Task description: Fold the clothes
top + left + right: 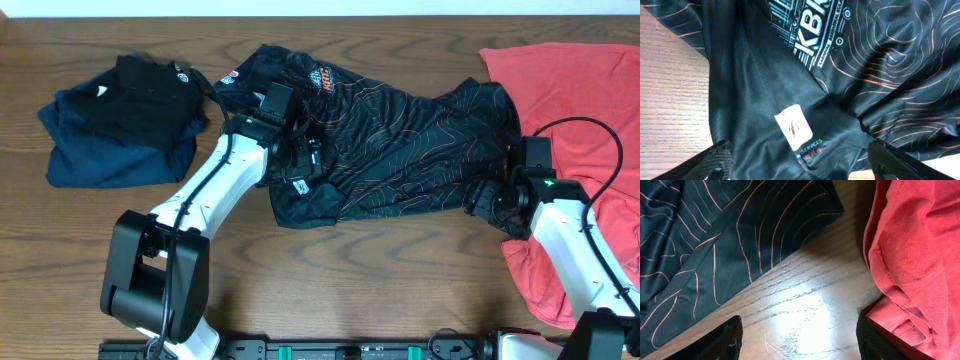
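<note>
The black jersey (pixel 400 140) with orange contour lines lies crumpled across the middle of the table. My left gripper (pixel 300 160) is open over its left part. In the left wrist view the fingers (pixel 800 167) straddle jersey fabric (pixel 880 65) near a white label (pixel 793 126). The coral-red garment (pixel 580 110) lies at the right. My right gripper (pixel 490 200) is open at the jersey's right end. In the right wrist view its fingers (pixel 800 345) hang over bare wood between the jersey's edge (pixel 715 240) and the red garment (pixel 920 245).
A pile of dark navy and black clothes (pixel 120 125) lies at the back left. The wooden table (pixel 400 290) shows bare in front of the jersey. A black cable loops over the red garment by the right arm.
</note>
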`<state>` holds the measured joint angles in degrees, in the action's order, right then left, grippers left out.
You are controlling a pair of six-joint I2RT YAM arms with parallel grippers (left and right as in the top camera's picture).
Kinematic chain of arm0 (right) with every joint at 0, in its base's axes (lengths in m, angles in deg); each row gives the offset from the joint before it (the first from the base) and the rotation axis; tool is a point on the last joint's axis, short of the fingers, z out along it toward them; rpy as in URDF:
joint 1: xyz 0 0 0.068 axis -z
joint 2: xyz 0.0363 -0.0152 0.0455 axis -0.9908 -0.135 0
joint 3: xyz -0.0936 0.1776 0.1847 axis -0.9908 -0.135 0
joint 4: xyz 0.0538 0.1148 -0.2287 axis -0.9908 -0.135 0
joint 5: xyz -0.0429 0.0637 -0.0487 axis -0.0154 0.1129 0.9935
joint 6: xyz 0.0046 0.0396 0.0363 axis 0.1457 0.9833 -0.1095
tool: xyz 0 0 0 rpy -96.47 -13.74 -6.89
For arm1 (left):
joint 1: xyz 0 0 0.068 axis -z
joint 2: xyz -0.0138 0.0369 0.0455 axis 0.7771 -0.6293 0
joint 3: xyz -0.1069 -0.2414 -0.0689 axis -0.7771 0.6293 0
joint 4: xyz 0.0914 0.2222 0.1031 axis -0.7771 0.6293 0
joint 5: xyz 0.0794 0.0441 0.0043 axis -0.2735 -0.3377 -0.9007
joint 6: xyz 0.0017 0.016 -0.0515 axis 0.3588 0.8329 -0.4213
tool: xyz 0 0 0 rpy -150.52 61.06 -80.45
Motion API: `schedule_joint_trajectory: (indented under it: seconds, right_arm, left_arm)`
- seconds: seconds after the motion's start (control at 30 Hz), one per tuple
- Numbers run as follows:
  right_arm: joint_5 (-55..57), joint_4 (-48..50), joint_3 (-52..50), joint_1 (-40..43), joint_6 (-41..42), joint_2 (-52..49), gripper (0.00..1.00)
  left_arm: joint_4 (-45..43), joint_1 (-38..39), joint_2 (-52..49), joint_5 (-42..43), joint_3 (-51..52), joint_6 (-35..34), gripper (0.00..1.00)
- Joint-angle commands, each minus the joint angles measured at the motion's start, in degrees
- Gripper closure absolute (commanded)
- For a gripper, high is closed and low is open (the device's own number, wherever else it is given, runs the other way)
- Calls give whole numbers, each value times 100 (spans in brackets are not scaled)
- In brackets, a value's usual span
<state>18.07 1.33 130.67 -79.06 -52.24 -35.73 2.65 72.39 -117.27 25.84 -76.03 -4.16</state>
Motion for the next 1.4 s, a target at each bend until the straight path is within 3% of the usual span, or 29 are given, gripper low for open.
schedule_joint_trajectory:
  seconds: [0.0,0.23,0.93,1.07,1.27,1.37]
  right_arm:
    - [96,35,-31,61,168,-2,29]
    - [74,-120,-31,61,168,-2,29]
    - [59,-350,-31,61,162,0,27]
    - [59,-286,-31,61,164,0,27]
    - [59,-289,-28,61,164,0,27]
    - [59,-284,-28,61,164,0,27]
  left_arm:
    - [-199,-4,-208,-11,-20,-208,13]
    - [-920,-4,-509,-122,-20,-223,18]
    - [-673,-42,-990,-326,-17,-227,20]
    - [-629,-42,-973,-306,-20,-313,31]
    - [-608,-42,-973,-306,-20,-310,59]
    - [-610,-20,-973,-306,-20,-310,62]
